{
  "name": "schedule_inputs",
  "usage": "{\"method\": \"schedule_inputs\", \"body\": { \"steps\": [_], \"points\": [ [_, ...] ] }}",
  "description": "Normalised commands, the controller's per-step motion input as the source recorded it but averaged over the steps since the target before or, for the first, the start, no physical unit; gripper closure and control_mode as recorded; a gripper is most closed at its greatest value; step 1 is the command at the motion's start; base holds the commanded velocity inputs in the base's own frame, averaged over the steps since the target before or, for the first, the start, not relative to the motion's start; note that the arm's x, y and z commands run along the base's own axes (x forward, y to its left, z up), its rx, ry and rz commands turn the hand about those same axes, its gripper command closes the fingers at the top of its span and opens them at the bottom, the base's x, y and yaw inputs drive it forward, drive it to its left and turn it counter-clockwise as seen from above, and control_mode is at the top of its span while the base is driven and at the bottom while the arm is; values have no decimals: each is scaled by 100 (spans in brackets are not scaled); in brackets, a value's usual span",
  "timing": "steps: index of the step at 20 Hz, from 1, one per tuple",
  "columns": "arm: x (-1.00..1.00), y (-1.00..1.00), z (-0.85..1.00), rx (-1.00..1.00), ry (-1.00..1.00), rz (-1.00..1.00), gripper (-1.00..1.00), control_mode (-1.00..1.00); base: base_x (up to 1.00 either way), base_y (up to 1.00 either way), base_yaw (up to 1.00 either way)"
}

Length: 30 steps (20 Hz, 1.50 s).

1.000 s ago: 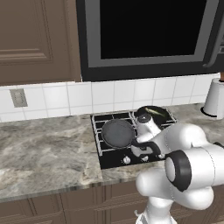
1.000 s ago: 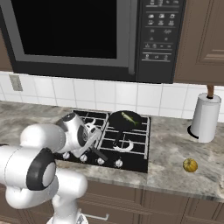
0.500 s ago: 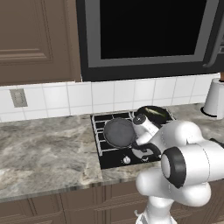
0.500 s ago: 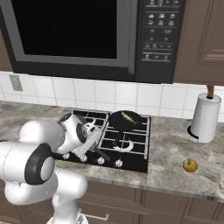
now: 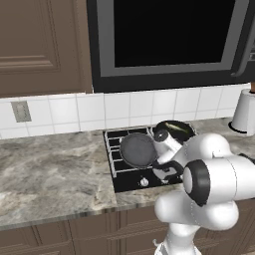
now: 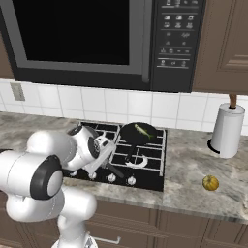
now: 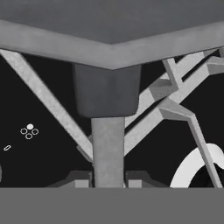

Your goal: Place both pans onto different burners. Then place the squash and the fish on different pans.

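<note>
The jaws are clamped on the long straight black handle (image 7: pixel 107 148) of a round shallow dark grey frying pan (image 5: pixel 137 149), one finger (image 7: pixel 79 179) on each side of it. The gripper (image 7: pixel 107 181) holds this pan over the front left of the black four-burner hob (image 5: pixel 130 183), its handle pointing to the hob's right. Since a second ago, the pan has shifted slightly right. A second dark pan (image 6: pixel 139 131) sits on the hob's back right burner, with a small yellow-green squash (image 6: pixel 142 130) inside.

Even flat light (hand view maybe soft)
</note>
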Motion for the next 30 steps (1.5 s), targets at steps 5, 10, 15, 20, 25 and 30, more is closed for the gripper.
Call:
{"method": "schedule_inputs", "body": {
  "steps": [5,10,15,20,25,30],
  "points": [
    [13,0,0,22,3,9,100,-100,0,0,0],
    [12,0,0,15,8,8,100,-100,0,0,0],
    [4,5,0,2,5,6,100,-100,0,0,0],
    [1,19,4,0,3,8,-100,-100,0,0,0],
    [0,10,15,0,1,3,-100,-100,0,0,0],
    [0,0,31,0,0,0,-100,-100,0,0,0]
  ]
}}
